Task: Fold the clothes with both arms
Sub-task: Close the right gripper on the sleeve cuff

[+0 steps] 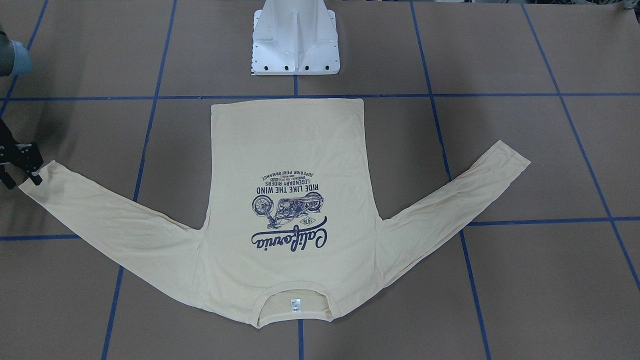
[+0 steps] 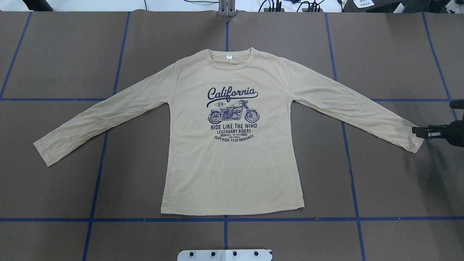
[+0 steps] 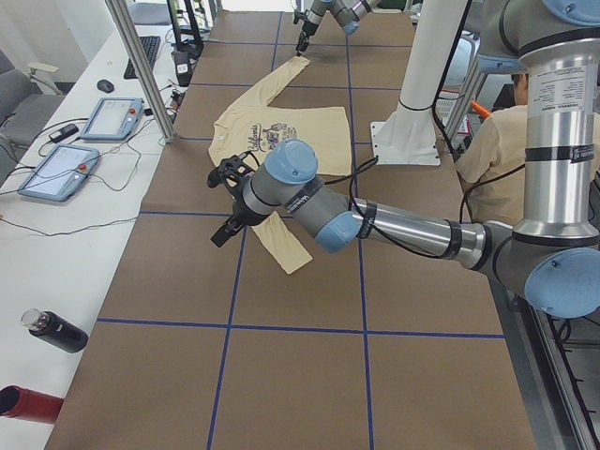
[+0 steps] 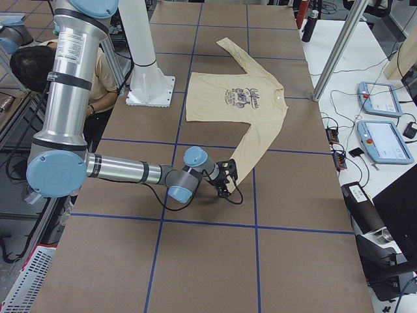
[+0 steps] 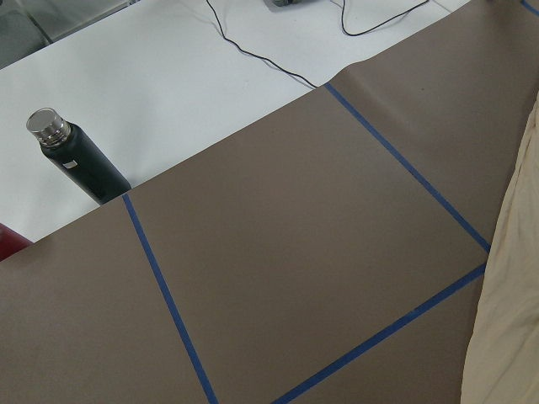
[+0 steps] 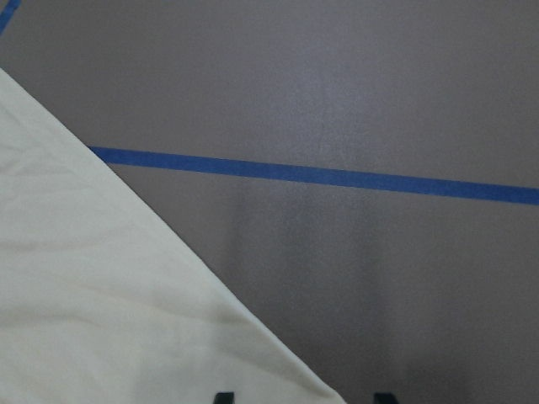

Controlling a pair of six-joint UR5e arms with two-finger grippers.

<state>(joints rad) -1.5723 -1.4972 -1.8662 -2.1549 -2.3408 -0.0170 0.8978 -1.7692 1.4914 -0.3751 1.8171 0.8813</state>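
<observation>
The pale cream-yellow long-sleeved shirt [image 2: 232,163] lies flat on the table, navy "California" motorcycle print up, both sleeves spread out and collar tag [image 2: 229,57] at the far side. My right gripper [image 2: 417,132] is low at the end of the shirt's left sleeve cuff [image 2: 413,143]. In the right wrist view its fingertips [image 6: 223,397] stand apart, open, with the sleeve edge [image 6: 126,320] between them. My left gripper [image 3: 230,199] shows only in the exterior left view, raised beside the other sleeve [image 3: 281,239]; it is open.
The white pedestal base [image 1: 295,45] stands at the robot's side of the table. Blue tape lines cross the brown table cover [image 2: 391,174]. A black bottle [image 5: 76,164] and tablets [image 3: 58,171] sit on the white bench past the table's edge. A person [image 3: 506,159] is beside the robot.
</observation>
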